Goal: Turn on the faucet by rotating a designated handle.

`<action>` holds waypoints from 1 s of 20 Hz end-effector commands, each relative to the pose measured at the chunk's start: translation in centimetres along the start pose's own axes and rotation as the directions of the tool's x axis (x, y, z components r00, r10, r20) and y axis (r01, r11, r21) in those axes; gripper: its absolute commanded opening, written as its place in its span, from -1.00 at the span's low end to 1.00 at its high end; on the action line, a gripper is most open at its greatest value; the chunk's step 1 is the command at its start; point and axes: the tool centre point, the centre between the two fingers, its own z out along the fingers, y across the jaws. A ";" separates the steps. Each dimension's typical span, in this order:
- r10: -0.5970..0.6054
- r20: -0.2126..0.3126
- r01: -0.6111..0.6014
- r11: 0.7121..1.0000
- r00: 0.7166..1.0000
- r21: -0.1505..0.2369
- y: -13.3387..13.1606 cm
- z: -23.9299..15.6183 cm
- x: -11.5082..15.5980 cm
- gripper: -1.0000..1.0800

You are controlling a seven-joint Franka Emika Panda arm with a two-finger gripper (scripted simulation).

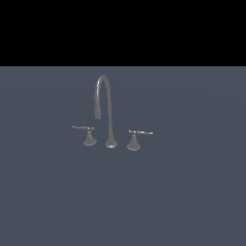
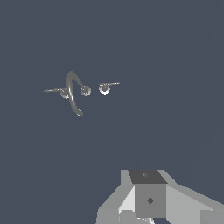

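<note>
Gripper: seen only in the wrist view, as grey blocky housing cut off by the frame edge. How far the jaws stand apart, and whether they hold anything, cannot be told. It is far from the faucet; the exterior view shows no part of the arm.

Faucet: a small grey set standing on a plain blue-grey floor, near the middle of the exterior view. From that view's left to right: a twin handle on a flared cone, its darker lever pointing left; the tall gooseneck spout, whose outlet curves down toward the left; the handle on its own cone, its thin lever pointing right and ending in a pale tip. The three bases stand apart in a row.

In the wrist view the set is tiny and seen from above; the spout overlaps the twin handle's base, and fine detail is hard to make out. A black band fills the top of the exterior view.
</note>
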 end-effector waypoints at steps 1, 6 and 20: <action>0.063 0.000 -0.063 0.998 0.998 -0.011 -0.1 1.0 1.5 -1.00; 0.190 -0.005 -0.190 0.981 0.982 -0.029 -0.2 3.4 4.5 -1.00; 0.508 -0.025 -0.508 0.859 0.861 -0.055 -0.3 11.3 11.7 -1.00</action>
